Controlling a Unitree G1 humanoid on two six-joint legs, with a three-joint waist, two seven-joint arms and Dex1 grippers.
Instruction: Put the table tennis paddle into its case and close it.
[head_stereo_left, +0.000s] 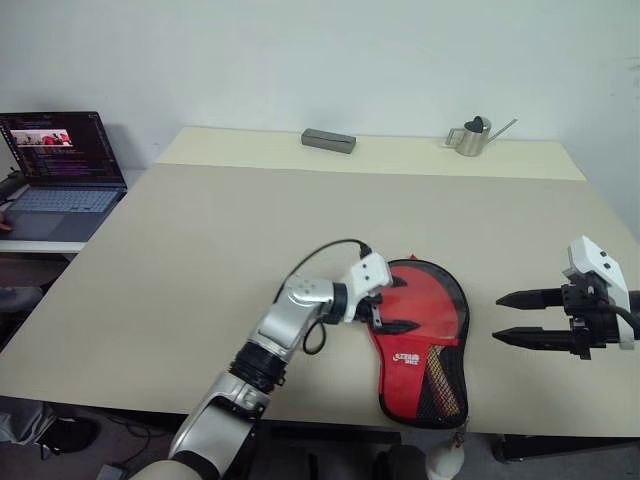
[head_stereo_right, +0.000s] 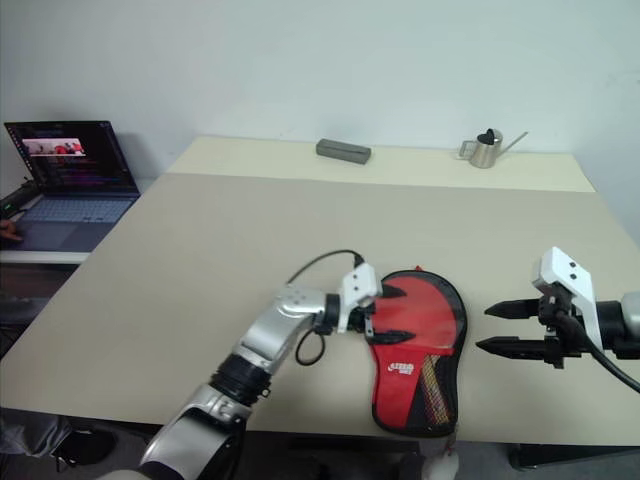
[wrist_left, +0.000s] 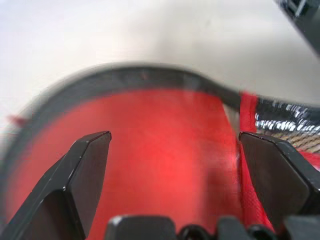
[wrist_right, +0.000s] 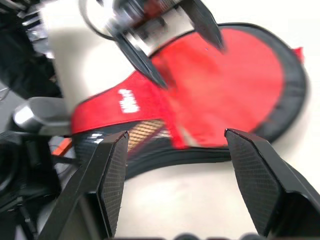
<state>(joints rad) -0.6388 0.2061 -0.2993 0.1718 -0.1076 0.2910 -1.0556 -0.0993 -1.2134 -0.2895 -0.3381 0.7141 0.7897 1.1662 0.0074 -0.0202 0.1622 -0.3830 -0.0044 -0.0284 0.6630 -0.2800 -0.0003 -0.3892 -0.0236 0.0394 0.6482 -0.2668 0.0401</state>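
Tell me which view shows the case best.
The left eye view: the whole case lies flat, red side up, near the table's front edge, logo and mesh pocket visible. The right eye view matches it. The left wrist view gives a close red patch with black rim; the right wrist view most of it, blurred.

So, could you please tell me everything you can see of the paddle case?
The red, paddle-shaped soft fabric case with black edging lies flat near the front edge of the beige table, round end away from the robot, narrow end at the edge. A white logo and a black mesh pocket mark its lower half; a white pom-pom dangles below the table edge. The left claw hovers open over its round part; whether it touches is unclear. The right claw, also open, stands apart to the case's right.
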